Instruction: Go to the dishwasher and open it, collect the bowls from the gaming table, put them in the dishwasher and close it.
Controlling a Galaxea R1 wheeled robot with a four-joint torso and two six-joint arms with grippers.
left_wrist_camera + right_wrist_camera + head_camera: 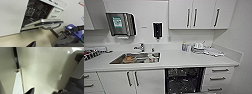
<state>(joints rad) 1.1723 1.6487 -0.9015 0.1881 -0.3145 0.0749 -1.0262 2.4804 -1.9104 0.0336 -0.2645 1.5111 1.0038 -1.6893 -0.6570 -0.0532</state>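
Kitchenette, white cabinets, pale floor [43, 69]. Nearest: the dishwasher [184, 80], under the counter [184, 60] right of the sink [135, 58], its door [50, 22] lowered, racks exposed. Risk, as I judge it: the base or an arm clipping that projecting door. Grippers: opening and hold cannot be told.

The head camera faces the kitchen counter from the front; it and the low left wrist camera share the open dishwasher [184, 80]; the right wrist camera faces floor [43, 72].
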